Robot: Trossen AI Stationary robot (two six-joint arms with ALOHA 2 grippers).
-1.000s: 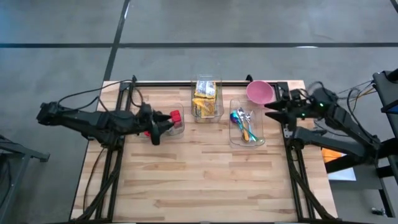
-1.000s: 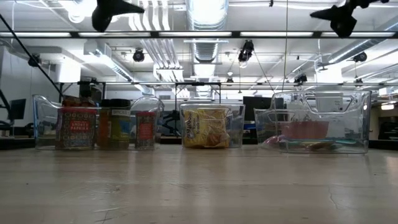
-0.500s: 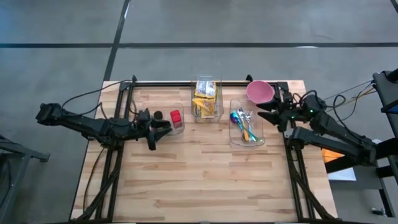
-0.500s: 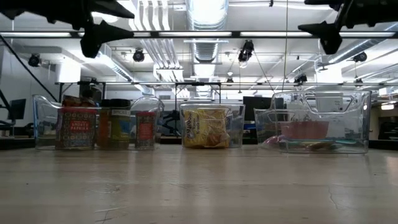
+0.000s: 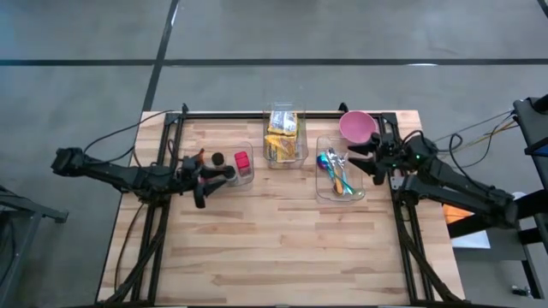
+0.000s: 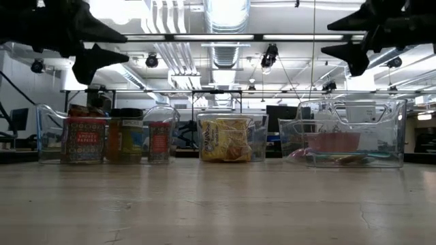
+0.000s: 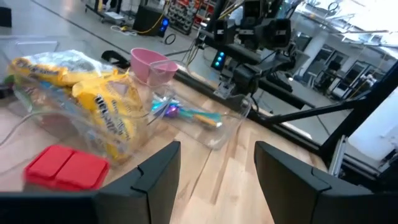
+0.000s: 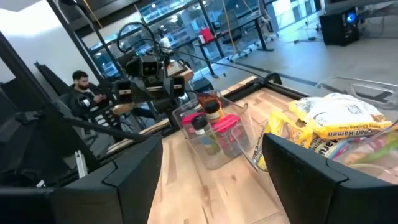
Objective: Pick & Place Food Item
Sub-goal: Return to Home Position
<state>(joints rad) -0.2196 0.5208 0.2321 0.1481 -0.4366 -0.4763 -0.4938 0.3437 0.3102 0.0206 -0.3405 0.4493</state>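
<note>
Yellow snack bags (image 5: 284,141) stand in a clear bin (image 5: 285,112) at the far middle of the table; they also show in the left wrist view (image 7: 93,93) and the right wrist view (image 8: 329,124). Spice jars with red and black lids (image 5: 235,162) stand in a clear bin to their left. My left gripper (image 5: 216,175) hangs open in the air over the near left part of that bin, holding nothing (image 7: 217,168). My right gripper (image 5: 358,154) hangs open by the right-hand bin, also holding nothing (image 8: 211,162).
A clear bin with coloured cutlery (image 5: 340,174) stands at the right, with a pink bowl (image 5: 357,126) behind it. The near half of the wooden table (image 5: 282,248) is bare. A person (image 8: 84,87) sits beyond the table's left side.
Both grippers have come down from high above the bins, staying open. My left gripper has also drawn back a little toward the table's left edge, still over the spice bin. The bins and their contents have not moved.
</note>
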